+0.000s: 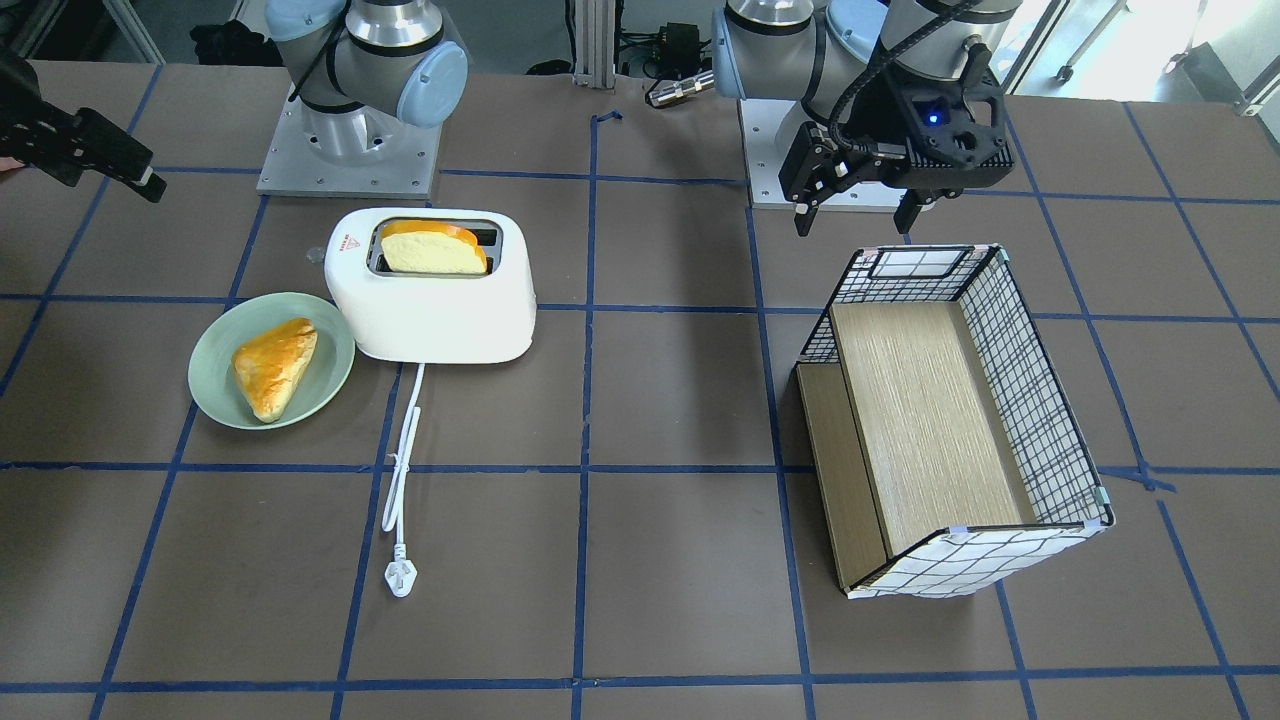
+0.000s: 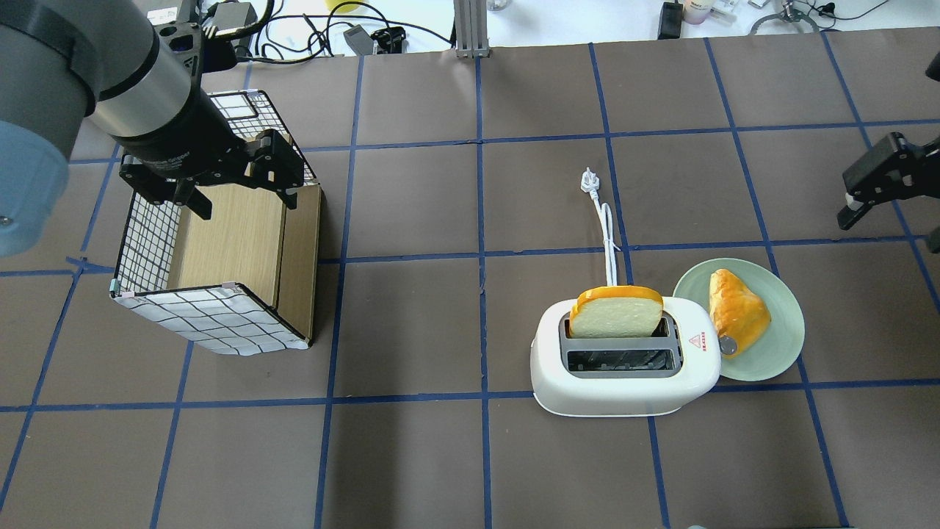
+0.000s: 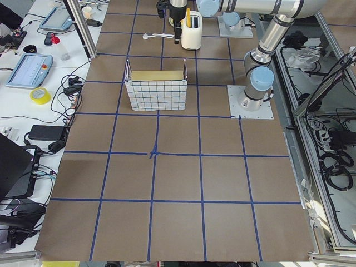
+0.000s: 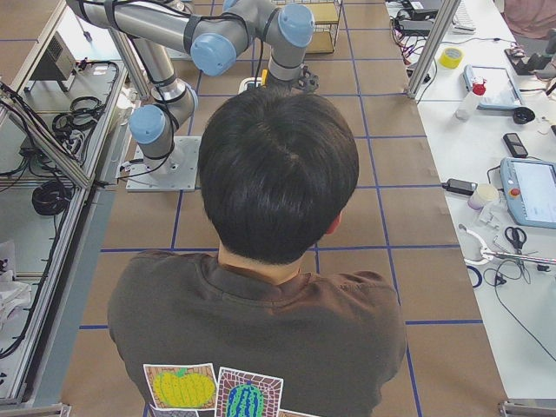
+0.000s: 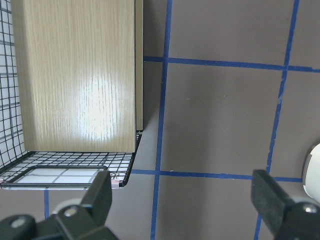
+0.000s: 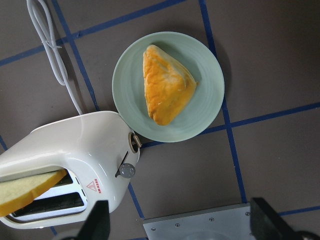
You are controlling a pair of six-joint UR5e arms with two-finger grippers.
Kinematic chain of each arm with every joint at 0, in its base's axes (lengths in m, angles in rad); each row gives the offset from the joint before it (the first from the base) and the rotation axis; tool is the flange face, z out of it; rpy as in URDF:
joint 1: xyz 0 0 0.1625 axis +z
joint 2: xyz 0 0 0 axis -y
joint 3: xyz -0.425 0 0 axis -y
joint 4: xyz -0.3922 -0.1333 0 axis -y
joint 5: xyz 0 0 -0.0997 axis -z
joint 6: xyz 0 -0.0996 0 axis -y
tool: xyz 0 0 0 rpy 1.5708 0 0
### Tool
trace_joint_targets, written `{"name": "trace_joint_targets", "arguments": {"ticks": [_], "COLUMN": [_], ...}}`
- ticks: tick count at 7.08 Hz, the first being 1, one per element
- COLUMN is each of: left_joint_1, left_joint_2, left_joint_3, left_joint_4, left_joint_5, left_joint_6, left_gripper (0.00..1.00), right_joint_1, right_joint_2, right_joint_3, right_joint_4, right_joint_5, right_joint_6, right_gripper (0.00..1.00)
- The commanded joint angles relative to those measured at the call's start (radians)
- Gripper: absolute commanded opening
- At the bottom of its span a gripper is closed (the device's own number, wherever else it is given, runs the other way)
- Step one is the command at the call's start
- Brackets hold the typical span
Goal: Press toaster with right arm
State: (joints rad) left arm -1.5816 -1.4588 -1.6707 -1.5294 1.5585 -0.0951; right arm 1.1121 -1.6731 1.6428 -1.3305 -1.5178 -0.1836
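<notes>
The white toaster [image 1: 430, 305] stands on the table with a bread slice [image 1: 432, 250] upright in one slot; it also shows in the overhead view [image 2: 624, 371] and the right wrist view [image 6: 65, 165]. Its silver lever knob [image 6: 126, 170] sits on the end that faces the green plate [image 6: 205, 120]. Its cord and plug [image 1: 400, 578] lie loose on the table. My right gripper [image 2: 881, 213] is open and empty, well off to the side of the toaster beyond the plate; it also shows in the front view [image 1: 90, 160]. My left gripper [image 1: 850, 205] is open and empty above the basket's edge.
A pastry [image 2: 736, 312] lies on the green plate [image 2: 778, 356], which touches the toaster's lever end. A wire basket [image 2: 147, 242] with wooden panels lies under my left gripper. A person's head [image 4: 278, 165] fills the exterior right view.
</notes>
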Motion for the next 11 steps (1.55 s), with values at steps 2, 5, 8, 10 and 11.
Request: {"name": "trace_joint_targets", "arguments": {"ticks": [2,5,8,10,11], "left_joint_1": [0.0,-0.001,0.0,0.0,0.0], "left_joint_2": [0.0,0.0,0.0,0.0,0.0], "left_joint_3": [0.0,-0.001,-0.001,0.0,0.0], "left_joint_4": [0.0,0.0,0.0,0.0,0.0], "left_joint_5": [0.0,0.0,0.0,0.0,0.0], "left_joint_6": [0.0,0.0,0.0,0.0,0.0], "left_gripper": [1.0,1.0,1.0,1.0,1.0], "right_joint_1": [0.2,0.409,0.471,0.471,0.471], "right_joint_2": [0.007,0.009,0.013,0.015,0.013], "right_joint_3": [-0.023,-0.014,-0.012,-0.011,-0.011], "right_joint_4": [-0.111,-0.167,-0.168,-0.168,-0.168], "right_joint_5": [-0.071,-0.073,-0.093,-0.094,-0.096], "right_joint_6": [0.208,0.442,0.489,0.489,0.49], "right_gripper": [1.0,1.0,1.0,1.0,1.0]}}
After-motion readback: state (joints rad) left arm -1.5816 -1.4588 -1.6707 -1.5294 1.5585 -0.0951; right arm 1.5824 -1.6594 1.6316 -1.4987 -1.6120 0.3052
